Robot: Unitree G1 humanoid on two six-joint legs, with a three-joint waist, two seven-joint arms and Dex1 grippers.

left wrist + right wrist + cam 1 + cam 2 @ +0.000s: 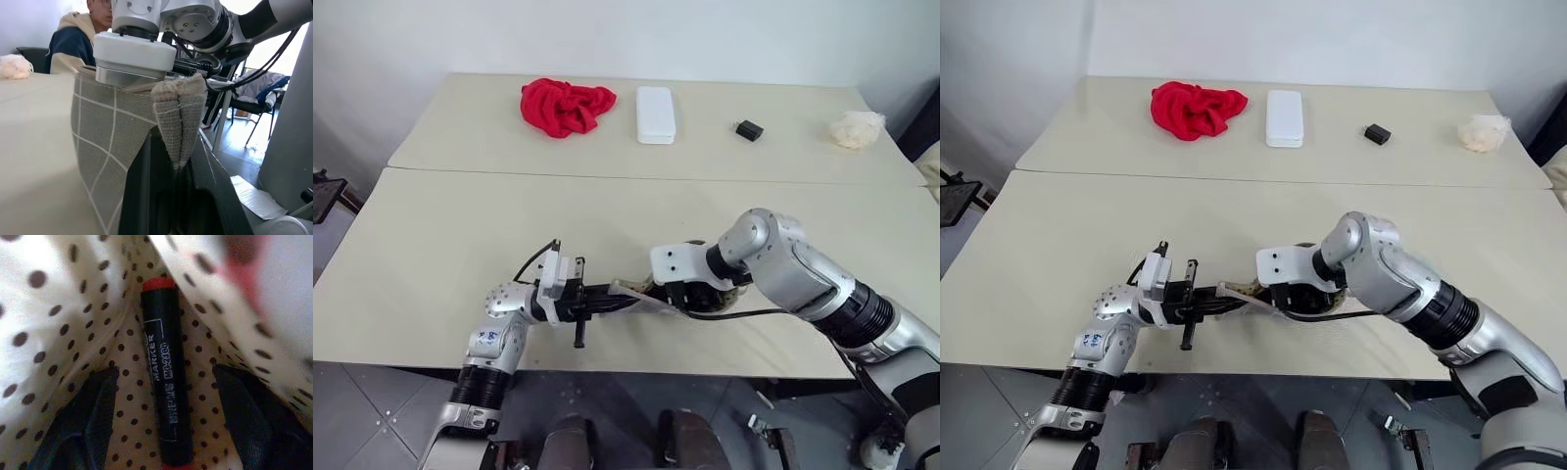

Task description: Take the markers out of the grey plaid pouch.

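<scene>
**Pouch pinched at one end, right gripper inside over a marker**

Landmark: the grey plaid pouch [105, 142], at the near edge of the near table [440, 245], between the two arms.

1. Left gripper [607, 302]. At the pouch's left end, pointing across toward the right arm. Fingers fully closed, pinching a bunched fold of the pouch fabric; the wrist view shows the folded grey cloth clamped between the two black fingers [146, 196], with the white grid lines running down the pouch's side.

2. Grey plaid pouch. Held up off the table surface at the pinched end, mouth facing upward toward the right arm. Lining pale with dark dots [58, 308].

3. Right gripper [171, 406]. At the pouch's right end, pointing steeply down into the open mouth. Fingers spread apart, one on each side of a marker, not touching it; nothing held.

4. Marker [166, 377]. Inside the pouch, lying on the dotted lining between the right gripper's fingers. Dark barrel, white lettering, red end. A blurred red-pink shape shows near it; what it is cannot be told.

5. Far table [470, 127], beyond the pouch. In order from left to right: red cloth [566, 105], white case [656, 115], small black block [749, 129], pale crumpled lump [857, 129].

6. Person [78, 44], seated at the right end of the tables, in a dark and cream hooded top.
</scene>
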